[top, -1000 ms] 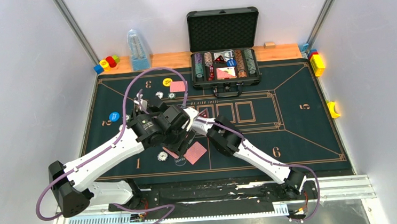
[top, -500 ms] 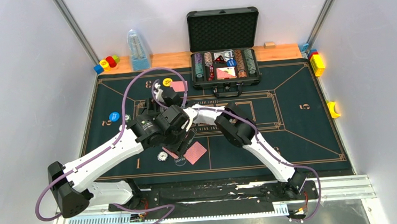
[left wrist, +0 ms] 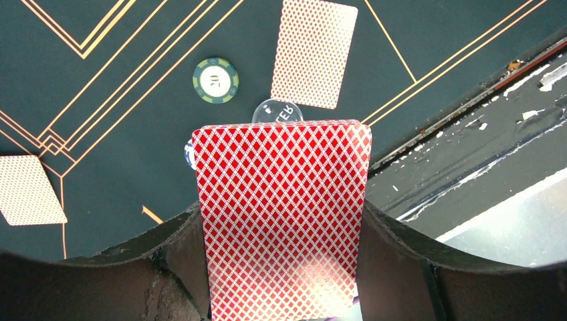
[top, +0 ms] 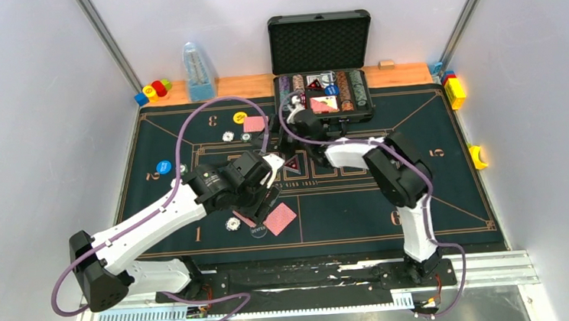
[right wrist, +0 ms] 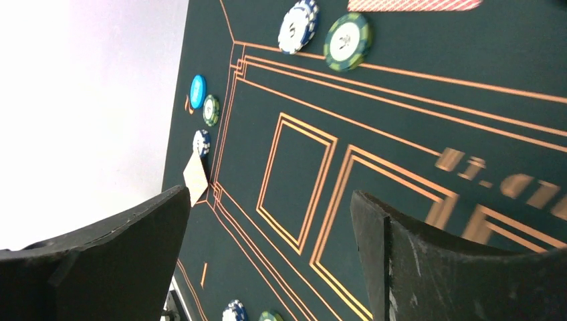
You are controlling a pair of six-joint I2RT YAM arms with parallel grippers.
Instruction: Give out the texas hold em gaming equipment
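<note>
Case (top: 321,44): open, far counter edge; chip rows (top: 346,87), cards (top: 326,103) inside.
Left fingers (left wrist: 160,274): holding deck (left wrist: 281,214).
Right fingers (right wrist: 114,267): wide, empty.

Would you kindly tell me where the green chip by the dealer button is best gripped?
Pinch the green chip across its rim, from straight above: it lies flat on the felt, clear of the card, so both sides of the rim are free.
</note>
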